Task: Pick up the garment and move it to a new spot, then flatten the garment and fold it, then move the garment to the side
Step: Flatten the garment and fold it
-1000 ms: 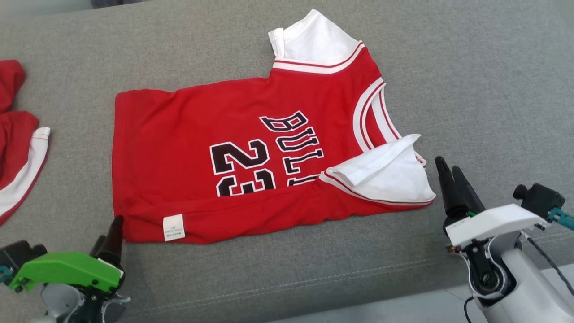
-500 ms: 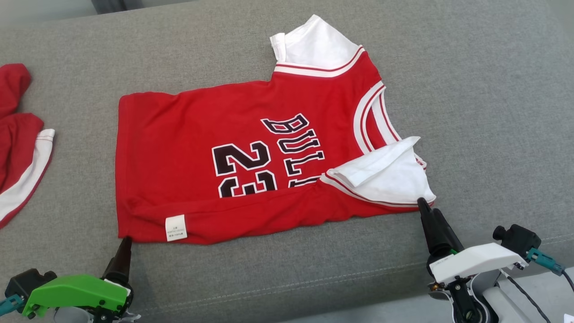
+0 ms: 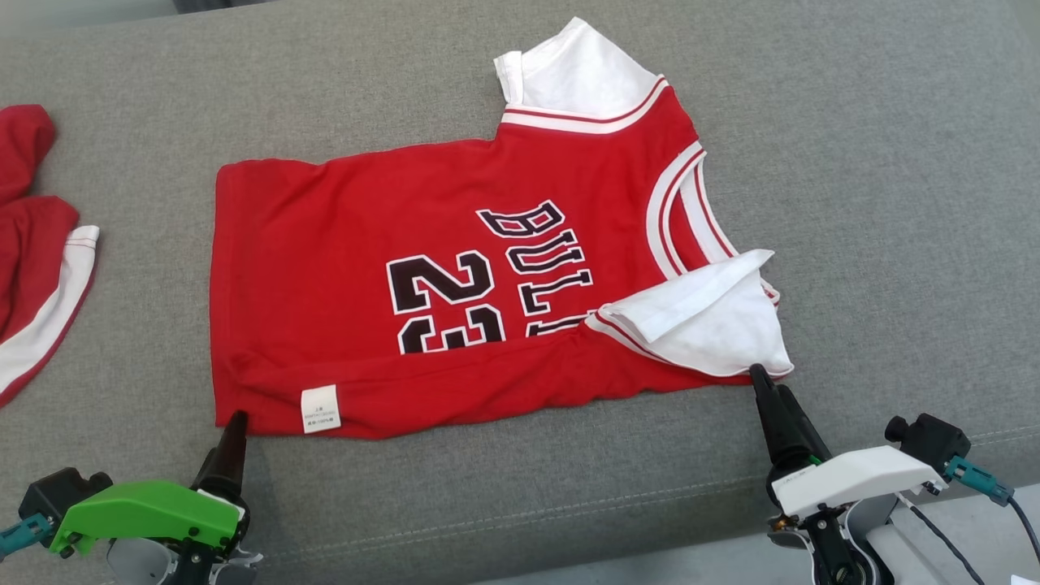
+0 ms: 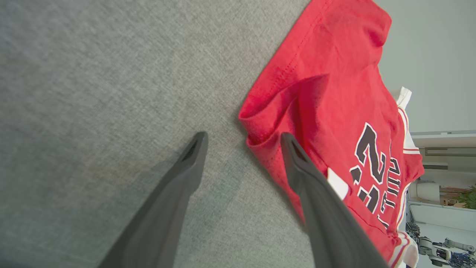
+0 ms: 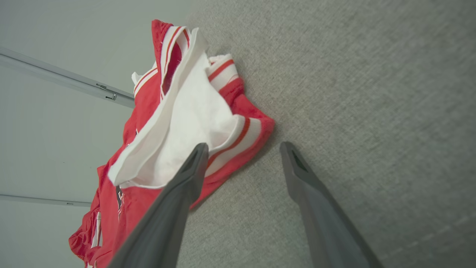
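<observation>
The grey sofa seat (image 3: 853, 162) carries everything. The red jersey (image 3: 325, 268) lies across its middle, spread mostly flat with its hem toward the robot's left and its collar toward the right. The near edge is folded over, hiding the lower part of the black "23" and "BULLS" print. A second red-and-white garment (image 3: 32, 268) lies bunched at the far left, well apart from the jersey.

The right gripper (image 5: 242, 146) is at the jersey's near right corner. Its jaws are apart, one finger over the white sleeve (image 3: 715, 317) and the other over bare seat. The left gripper (image 4: 243, 137) is at the near hem corner. Its jaws are also apart, one finger over the red cloth and one over the seat. Neither clamps anything. A small white label (image 3: 319, 409) sits on the folded edge, just beside the left gripper.
</observation>
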Motion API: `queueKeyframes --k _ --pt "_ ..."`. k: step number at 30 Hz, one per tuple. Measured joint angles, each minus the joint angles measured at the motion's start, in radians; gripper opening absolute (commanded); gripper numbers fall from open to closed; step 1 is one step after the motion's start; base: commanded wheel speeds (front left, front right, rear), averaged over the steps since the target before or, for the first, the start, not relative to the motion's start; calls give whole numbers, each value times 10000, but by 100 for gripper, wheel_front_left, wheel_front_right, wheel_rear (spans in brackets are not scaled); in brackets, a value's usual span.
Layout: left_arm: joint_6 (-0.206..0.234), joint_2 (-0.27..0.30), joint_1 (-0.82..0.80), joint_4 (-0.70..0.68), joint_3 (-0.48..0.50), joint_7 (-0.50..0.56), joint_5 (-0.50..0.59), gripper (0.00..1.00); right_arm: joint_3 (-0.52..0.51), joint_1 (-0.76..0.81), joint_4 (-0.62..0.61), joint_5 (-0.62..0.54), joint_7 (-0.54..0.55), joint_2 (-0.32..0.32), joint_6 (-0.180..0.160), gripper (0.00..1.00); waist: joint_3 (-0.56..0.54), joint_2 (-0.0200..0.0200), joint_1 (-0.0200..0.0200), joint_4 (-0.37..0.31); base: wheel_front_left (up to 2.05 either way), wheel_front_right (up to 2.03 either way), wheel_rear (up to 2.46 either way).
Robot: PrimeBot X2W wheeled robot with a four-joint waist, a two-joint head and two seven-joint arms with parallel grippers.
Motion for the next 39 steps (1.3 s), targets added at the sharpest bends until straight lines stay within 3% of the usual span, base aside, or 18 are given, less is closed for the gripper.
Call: queueKeyframes --k 8,16,19,21,25,27,39 --pt "-100 13 -60 209 -40 -88 -56 80 -121 -265 184 13 -44 19 19 100 20 0 0 -3 0 0 0" --pt "-224 10 -267 318 -295 -82 -119 75 -138 -543 384 13 -44 17 75 99 -20 0 0 3 0 0 0" --pt "-324 -27 -288 347 -441 -67 -140 61 -136 -620 456 13 -44 17 77 70 -35 0 0 10 0 0 0" --pt "-351 -40 -310 378 -525 -8 -228 43 -130 -620 510 13 -46 19 79 41 -46 0 0 17 0 0 0" --pt "-435 -73 -314 445 -616 13 -464 17 -98 -627 577 17 -63 25 88 2 -61 0 0 27 0 0 0" --pt "-445 -81 -314 474 -621 13 -493 0 -81 -645 594 63 -67 48 92 0 -67 0 0 30 0 0 0" --pt "-715 -117 -464 205 -575 -119 -665 0 -82 -886 587 188 -65 46 174 0 -116 0 0 43 0 0 0"
